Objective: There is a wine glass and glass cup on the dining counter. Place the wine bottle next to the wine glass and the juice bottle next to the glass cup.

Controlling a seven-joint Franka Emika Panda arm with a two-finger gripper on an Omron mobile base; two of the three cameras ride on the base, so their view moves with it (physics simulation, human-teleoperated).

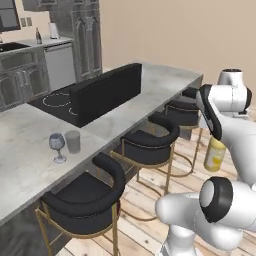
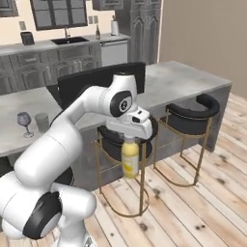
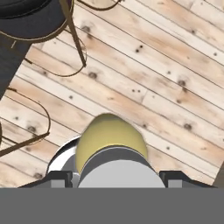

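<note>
Juice bottle [image 2: 130, 161]: hanging upright over the wood floor, beside the stools, its neck pinched by the gripper [image 2: 129, 139]. Glass cup [image 1: 73, 141]: standing on the worktop [image 1: 30, 170], just beside the wine glass [image 1: 57, 145]. Advice: keeping it vertical, landing it on the cup's free side.

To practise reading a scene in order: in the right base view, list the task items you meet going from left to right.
wine glass → glass cup → juice bottle, held under the gripper above the wooden floor → wide bare end of the dining counter.
</note>
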